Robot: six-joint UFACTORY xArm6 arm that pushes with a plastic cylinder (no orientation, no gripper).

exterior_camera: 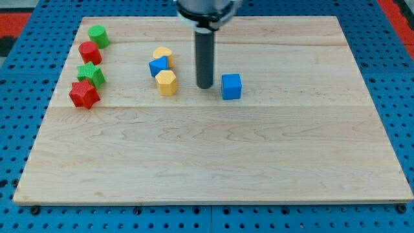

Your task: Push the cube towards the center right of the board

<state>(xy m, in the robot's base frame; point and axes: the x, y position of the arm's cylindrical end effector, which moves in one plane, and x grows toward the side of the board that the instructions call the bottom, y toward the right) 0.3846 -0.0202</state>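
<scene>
A blue cube (231, 87) sits on the wooden board (213, 155), a little above the middle and slightly right of centre. My tip (205, 86) is down on the board just left of the cube, with a small gap between them. The dark rod rises straight up from the tip to the arm's end at the view's top.
Left of my tip lie a yellow hexagonal block (166, 83), a blue block (158, 66) and a yellow heart-like block (163, 54). At the far left are a green cylinder (98, 35), a red cylinder (90, 52), a green star (90, 74) and a red star (84, 95).
</scene>
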